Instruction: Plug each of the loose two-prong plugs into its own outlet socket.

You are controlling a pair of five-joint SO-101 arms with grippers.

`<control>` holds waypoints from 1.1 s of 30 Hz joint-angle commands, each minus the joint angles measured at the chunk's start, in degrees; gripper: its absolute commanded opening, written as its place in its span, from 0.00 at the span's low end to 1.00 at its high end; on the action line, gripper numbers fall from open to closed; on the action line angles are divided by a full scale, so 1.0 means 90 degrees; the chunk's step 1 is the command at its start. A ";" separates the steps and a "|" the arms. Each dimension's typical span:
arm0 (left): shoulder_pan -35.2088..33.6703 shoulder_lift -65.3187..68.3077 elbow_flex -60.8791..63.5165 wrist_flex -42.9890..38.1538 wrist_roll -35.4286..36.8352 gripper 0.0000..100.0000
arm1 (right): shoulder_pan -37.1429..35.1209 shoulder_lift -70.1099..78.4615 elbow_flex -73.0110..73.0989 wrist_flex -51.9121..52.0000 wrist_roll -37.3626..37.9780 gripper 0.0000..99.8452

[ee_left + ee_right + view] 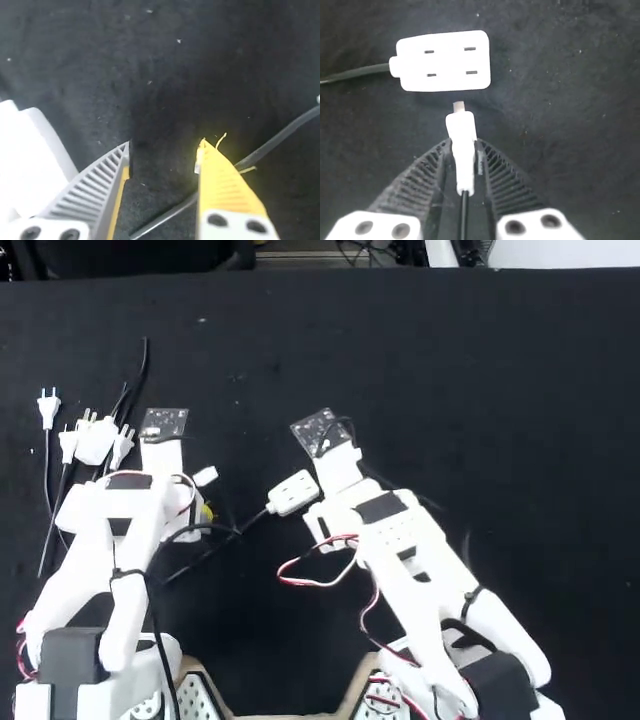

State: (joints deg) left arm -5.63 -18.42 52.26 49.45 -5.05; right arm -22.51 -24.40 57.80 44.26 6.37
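Right tool (464, 145) has a white plug (461, 132) aimed at the outlet block (443, 60)
It's pinched tight on the slim plug body, long axis in line with the tool, prong pointing straight at the block's side and stopping just short; the block lies flat on the black bench (580, 100), four slots up. Left tool (164, 147) is half open with nothing in it, over a black cable (270, 145)
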 commanded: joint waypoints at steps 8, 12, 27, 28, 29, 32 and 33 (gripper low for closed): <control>0.0308 -0.0088 -0.0005 -0.1045 0.0215 0.22 | 0.1485 -0.0171 -0.0845 -0.0029 0.0166 0.01; 0.0659 -0.0029 -0.0015 -0.1455 0.0645 0.22 | 0.2149 -0.0142 -0.0767 -0.0576 0.0166 0.01; 0.2320 -0.0020 0.0864 -0.3263 0.1143 0.22 | 0.2589 -0.0171 -0.0317 -0.1534 0.0156 0.01; 0.2320 -0.0029 0.0864 -0.3253 0.1143 0.22 | 0.2589 -0.0171 -0.0317 -0.1534 0.0156 0.01; 0.2320 -0.0059 0.0864 -0.3263 0.1143 0.22 | 0.2589 -0.0161 -0.0317 -0.1534 0.0156 0.01; 0.2369 -0.0078 0.0864 -0.3253 0.1143 0.22 | 0.2579 -0.0151 -0.0317 -0.1534 0.0156 0.01; 0.2427 -0.0088 0.0864 -0.3233 0.1143 0.22 | 0.2579 -0.0151 -0.0317 -0.1534 0.0156 0.01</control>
State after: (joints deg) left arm 14.33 -18.24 60.62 20.79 4.62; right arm -0.35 -24.48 55.16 31.78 7.43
